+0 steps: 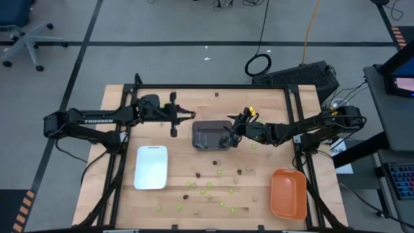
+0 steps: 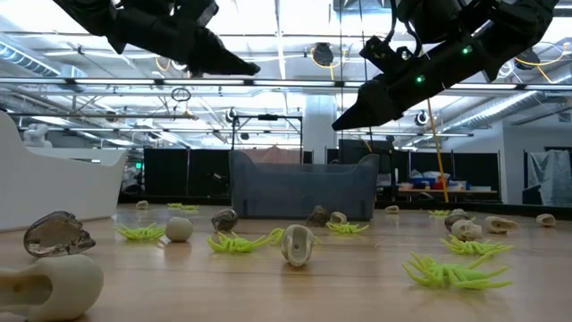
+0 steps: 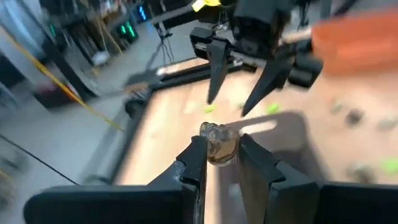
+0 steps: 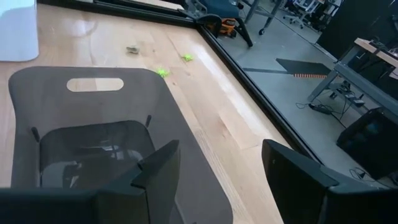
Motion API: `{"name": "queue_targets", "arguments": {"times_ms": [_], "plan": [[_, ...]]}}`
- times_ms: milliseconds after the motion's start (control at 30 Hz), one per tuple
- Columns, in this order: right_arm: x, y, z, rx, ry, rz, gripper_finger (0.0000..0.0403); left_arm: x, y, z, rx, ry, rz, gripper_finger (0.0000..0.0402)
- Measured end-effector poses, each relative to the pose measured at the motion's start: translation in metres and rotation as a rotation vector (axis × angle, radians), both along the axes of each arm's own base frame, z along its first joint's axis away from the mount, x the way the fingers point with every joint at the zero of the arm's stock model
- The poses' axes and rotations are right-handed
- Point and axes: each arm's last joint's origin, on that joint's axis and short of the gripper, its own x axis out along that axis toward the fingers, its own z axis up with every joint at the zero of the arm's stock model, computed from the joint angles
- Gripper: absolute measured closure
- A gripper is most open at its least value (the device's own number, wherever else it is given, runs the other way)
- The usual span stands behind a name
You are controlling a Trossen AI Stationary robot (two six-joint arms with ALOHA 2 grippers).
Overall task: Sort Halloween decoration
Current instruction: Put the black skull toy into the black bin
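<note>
The wooden desk carries three trays. The white tray lies at the left front, the orange tray at the right front, and the grey tray sits near the middle, between the two arms.

The left arm reaches in from the left side, and its left pincer is raised above the desk, just beside the far left corner of the grey tray. In the left wrist view its fingers are narrowly apart and grip one small tan-brown trinket between the tips, off the desk. The right arm comes from the right side, and its right pincer hangs over the right end of the grey tray. Its two fingers stand wide apart and they hold nothing; the grey tray is directly under them.

The other Halloween decorations are scattered on the desk in front of the grey tray, between the white and orange trays: lime-green ones, dark ones and pale tan ones. A few green pieces lie to the right of the grey tray, and one dark piece lies alone near the far edge of the desk.
</note>
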Motion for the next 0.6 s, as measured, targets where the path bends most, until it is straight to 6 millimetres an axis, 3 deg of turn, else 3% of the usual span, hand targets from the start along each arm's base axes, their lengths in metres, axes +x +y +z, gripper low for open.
{"name": "queue_targets", "arguments": {"times_ms": [267, 600], "plan": [[0.0, 0.0, 0.0, -0.006, 0.004, 0.002, 0.0189, 0.0, -0.004, -0.004, -0.351, -0.002, -0.009, 0.0341], [0.0, 0.001, 0.0, 0.032, -0.013, 0.02, 0.0189, 0.006, -0.017, -0.011, -0.327, 0.022, -0.072, 0.034]]}}
